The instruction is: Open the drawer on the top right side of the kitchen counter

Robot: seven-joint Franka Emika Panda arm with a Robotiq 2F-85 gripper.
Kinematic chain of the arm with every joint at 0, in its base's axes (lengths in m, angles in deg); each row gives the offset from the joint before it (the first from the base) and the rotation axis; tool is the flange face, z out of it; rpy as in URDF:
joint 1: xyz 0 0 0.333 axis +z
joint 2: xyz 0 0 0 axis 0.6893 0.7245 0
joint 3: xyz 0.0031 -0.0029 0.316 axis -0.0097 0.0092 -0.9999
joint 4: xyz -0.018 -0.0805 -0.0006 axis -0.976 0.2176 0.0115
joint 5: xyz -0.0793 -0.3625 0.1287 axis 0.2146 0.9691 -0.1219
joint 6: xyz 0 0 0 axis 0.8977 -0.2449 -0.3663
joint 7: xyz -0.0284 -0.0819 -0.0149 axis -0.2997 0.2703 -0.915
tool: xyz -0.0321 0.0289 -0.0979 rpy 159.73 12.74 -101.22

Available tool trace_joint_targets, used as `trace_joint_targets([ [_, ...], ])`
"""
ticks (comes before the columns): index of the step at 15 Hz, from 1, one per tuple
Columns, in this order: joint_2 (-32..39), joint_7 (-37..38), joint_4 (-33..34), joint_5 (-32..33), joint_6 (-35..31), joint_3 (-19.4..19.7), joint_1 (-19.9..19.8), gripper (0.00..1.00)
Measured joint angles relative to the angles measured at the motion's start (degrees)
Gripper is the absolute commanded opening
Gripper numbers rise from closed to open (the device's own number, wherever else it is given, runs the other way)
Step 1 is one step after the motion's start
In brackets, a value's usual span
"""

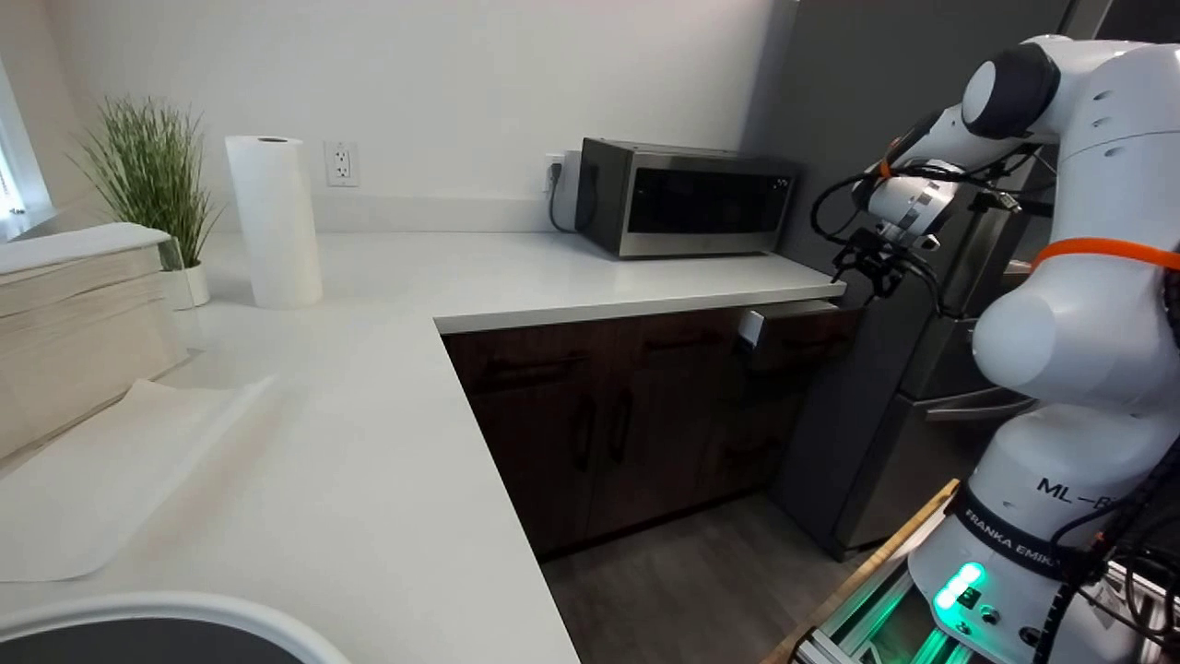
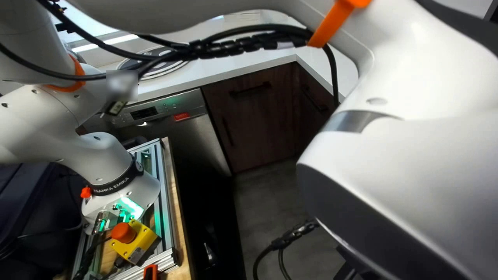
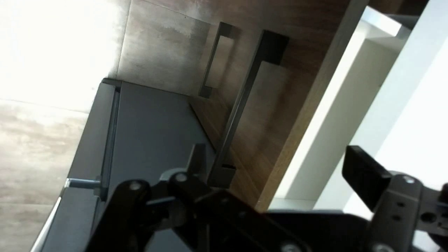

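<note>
The drawer [image 1: 800, 339] has a dark brown front and sits at the right end of the white kitchen counter [image 1: 387, 286], under the microwave. It stands partly pulled out, with its pale side showing. In the wrist view the drawer front's top edge [image 3: 308, 112] and the whitish inner box [image 3: 350, 115] show, with a dark bar handle [image 3: 243, 94] on the front. My gripper [image 1: 854, 288] is just above and beside the drawer's outer corner. In the wrist view the gripper [image 3: 276, 154] is open, its fingers wide apart with nothing held. The arm hides the drawer in an exterior view.
A microwave [image 1: 701, 207] stands on the counter. A dark grey fridge [image 1: 867, 120] is close beside the drawer and gripper. A paper towel roll [image 1: 275, 221] and a plant [image 1: 152, 175] stand farther left. A dishwasher [image 2: 175, 124] is near the robot base.
</note>
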Motion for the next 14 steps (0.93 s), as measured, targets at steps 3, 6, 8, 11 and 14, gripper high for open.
trace_joint_targets([
  [3, -0.87, -2.44, 0.53, 2.58, 0.83, 0.05, 2.20, 1.00],
  [6, -0.86, -2.38, 0.54, 2.52, 0.83, 0.51, 2.43, 1.00],
  [8, -0.85, -2.38, 0.54, 2.52, 0.83, 0.83, 2.28, 1.00],
  [11, -0.85, -2.39, 0.54, 2.52, 0.83, 0.84, 2.29, 1.00],
  [14, -0.74, -5.16, 0.83, 1.71, 0.88, 0.18, 2.32, 1.00],
])
